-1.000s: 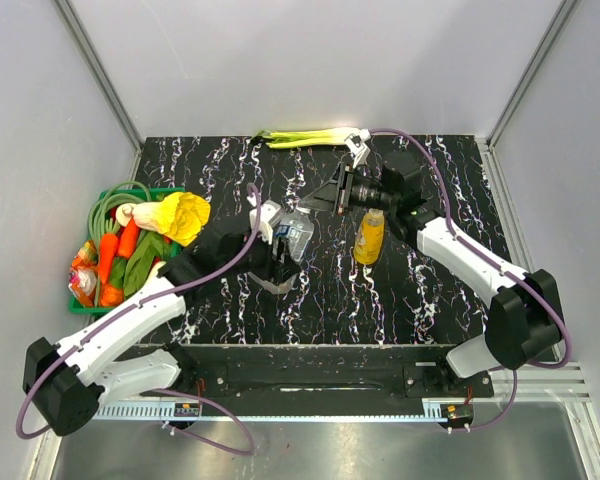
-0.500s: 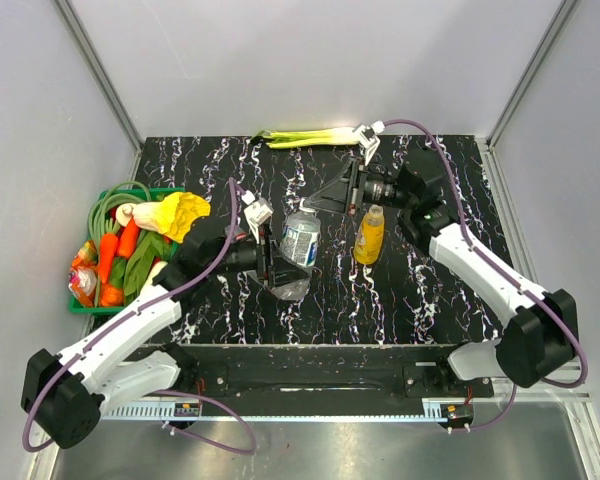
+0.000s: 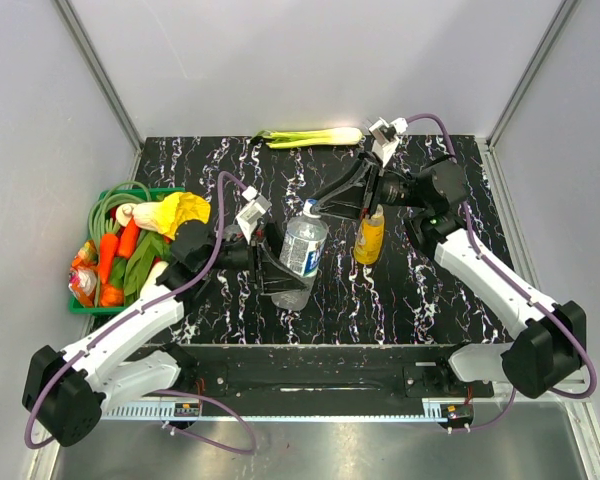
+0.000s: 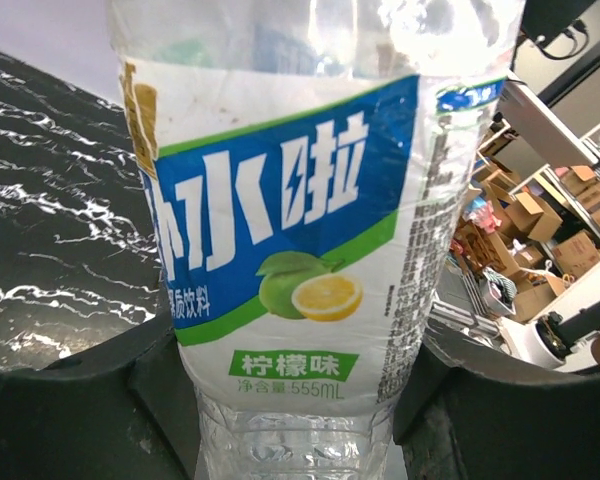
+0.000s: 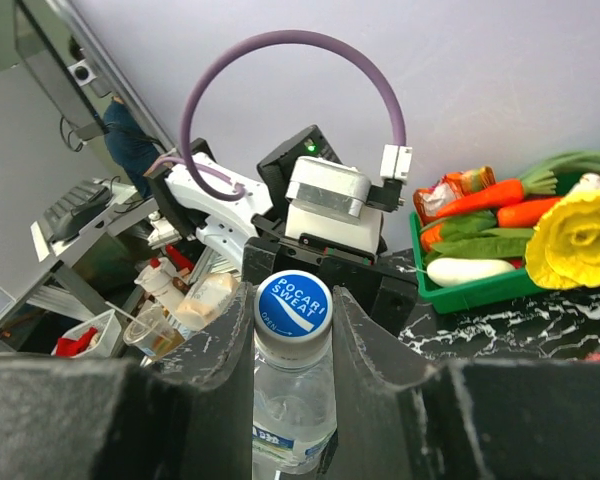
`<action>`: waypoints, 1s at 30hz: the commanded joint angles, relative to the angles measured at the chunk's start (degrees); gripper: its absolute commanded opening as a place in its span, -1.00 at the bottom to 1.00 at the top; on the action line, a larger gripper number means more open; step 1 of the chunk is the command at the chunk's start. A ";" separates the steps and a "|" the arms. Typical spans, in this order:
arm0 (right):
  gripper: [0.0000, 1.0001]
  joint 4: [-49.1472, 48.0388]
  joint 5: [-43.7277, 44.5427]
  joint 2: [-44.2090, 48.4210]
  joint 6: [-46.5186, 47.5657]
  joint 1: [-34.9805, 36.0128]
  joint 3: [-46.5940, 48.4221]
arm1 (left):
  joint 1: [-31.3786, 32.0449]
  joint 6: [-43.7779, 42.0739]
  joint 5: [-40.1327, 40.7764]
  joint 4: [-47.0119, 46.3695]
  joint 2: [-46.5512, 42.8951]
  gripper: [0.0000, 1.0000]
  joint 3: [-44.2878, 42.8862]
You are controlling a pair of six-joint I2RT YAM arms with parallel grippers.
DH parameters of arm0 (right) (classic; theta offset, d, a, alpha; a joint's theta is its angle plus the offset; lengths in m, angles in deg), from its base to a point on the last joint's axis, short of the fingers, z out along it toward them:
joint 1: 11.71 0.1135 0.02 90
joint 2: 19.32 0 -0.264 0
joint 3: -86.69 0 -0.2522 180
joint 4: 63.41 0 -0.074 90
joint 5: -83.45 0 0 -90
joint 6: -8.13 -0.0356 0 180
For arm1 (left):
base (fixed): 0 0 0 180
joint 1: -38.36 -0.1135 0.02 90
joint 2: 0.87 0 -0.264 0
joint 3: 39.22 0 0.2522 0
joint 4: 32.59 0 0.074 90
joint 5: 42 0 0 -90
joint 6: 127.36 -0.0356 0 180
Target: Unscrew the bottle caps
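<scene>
Two grippers: left gripper (image 3: 286, 268) is clamped low on the body of the blue-green-labelled bottle (image 4: 290, 200), which is held tilted over the surface (image 3: 430, 290); right gripper (image 3: 325, 203) is pinched on its white-blue cap (image 5: 293, 305).
Risk, bottle: the thin clear wall may buckle or spin under cap torque.
Risk, cap: the smooth round plastic may slip between the fingers.
Materials: glossy film label; black marbled surface.

Clear bottle (image 4: 292, 440), its label (image 4: 280, 200) white, banded blue and green; cap (image 5: 293, 303) blue with white lettering. Table (image 3: 200, 165) black, veined white. At the bottle's three o'clock, a yellow-orange juice bottle (image 3: 369, 240).
</scene>
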 commanded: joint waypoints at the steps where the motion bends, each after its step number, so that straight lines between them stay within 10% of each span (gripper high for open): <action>1: -1.00 -9.22 -1.17 0.47 -2.19 -0.34 -0.72 | 0.31 2.47 -5.40 -15.22 -1.34 -0.94 -1.86; 7: -0.78 -8.34 -0.38 0.82 -1.75 -0.34 -0.55 | 0.31 0.10 -4.26 -11.45 -1.43 -0.94 -1.86; 15: 0.99 -7.81 2.78 2.14 -1.05 -0.96 -0.81 | 0.31 -7.28 -2.59 1.12 -2.04 -0.92 -3.88; 30: 0.99 5.35 10.87 5.30 6.76 -1.75 -0.90 | 0.31 -26.97 13.57 33.02 -3.09 -0.88 -10.03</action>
